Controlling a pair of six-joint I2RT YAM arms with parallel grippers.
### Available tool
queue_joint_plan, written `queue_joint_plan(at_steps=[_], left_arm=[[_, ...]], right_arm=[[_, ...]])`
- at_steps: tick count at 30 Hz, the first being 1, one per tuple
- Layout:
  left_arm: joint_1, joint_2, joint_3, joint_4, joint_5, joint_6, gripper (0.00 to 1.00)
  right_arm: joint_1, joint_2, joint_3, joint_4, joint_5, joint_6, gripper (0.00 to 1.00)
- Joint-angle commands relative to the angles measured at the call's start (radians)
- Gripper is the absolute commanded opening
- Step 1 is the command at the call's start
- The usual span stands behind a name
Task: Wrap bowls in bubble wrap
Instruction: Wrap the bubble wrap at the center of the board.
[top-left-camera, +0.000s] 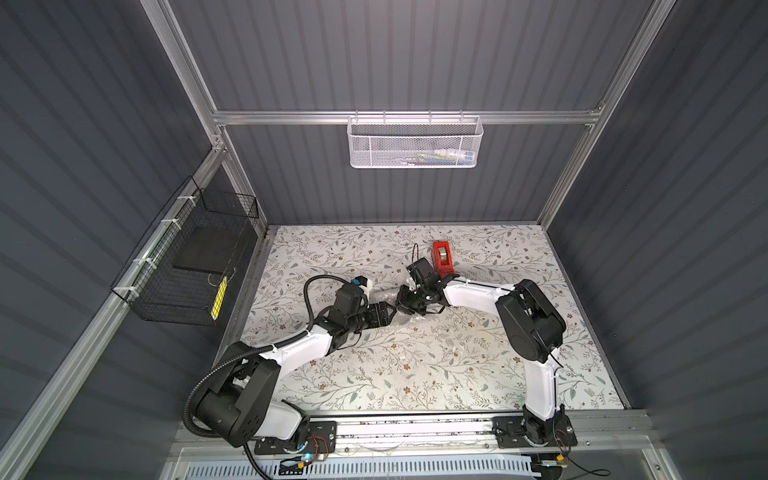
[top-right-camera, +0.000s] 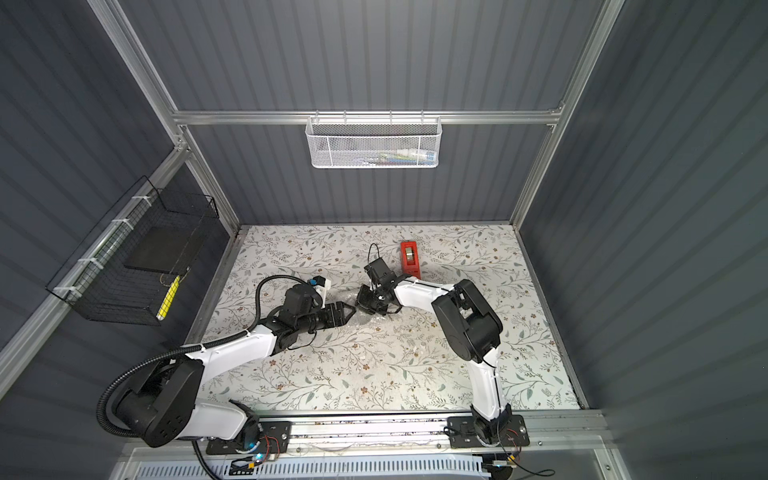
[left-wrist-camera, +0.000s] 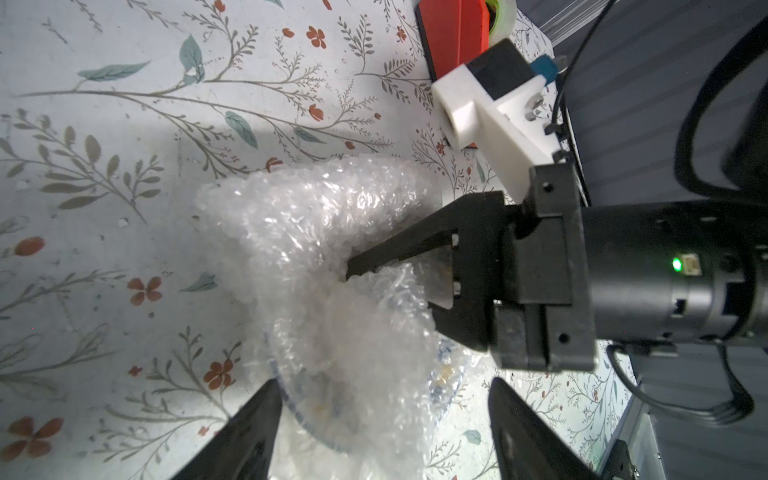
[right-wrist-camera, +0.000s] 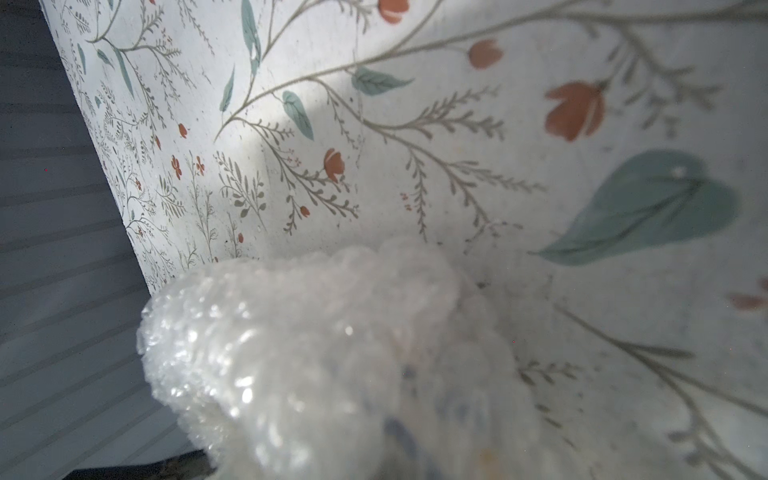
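The bubble wrap is a whitish, glossy, crinkled heap of small air pockets, bunched into a peak that catches the light. The right gripper comes in from the side with its jaws closed, and its tapered black tip is buried in a fold of the wrap, pinching it and holding the peak up off the worktop. In the right wrist view the same raised fold fills the space just in front of that gripper, blurred and shiny.

The bowl sits under the wrap, right between the fingers of the left gripper. Only hints of it show through the plastic: a curved pale rim, blue painted marks and a few yellowish specks. The left gripper stands wide open with nothing gripped. One finger is just beside the covered rim, while the other stands apart from it with floral worktop showing in the gap.

In both top views the two grippers meet nearly tip to tip. A red tape dispenser stands on the worktop just beyond the right gripper
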Motion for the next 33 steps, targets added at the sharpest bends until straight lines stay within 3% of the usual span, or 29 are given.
queue_joint_plan(at_steps=[1, 21, 33], left_arm=[[0.002, 0.016, -0.021, -0.032, 0.017, 0.007, 0.78], [0.003, 0.127, 0.012, 0.075, 0.016, -0.02, 0.79], [0.014, 0.205, 0.012, 0.099, 0.003, -0.013, 0.64]], right_arm=[[-0.01, 0.057, -0.014, -0.069, 0.074, -0.01, 0.0], [-0.01, 0.052, -0.038, -0.048, 0.068, -0.003, 0.0], [-0.014, 0.036, -0.051, -0.032, 0.067, -0.001, 0.0]])
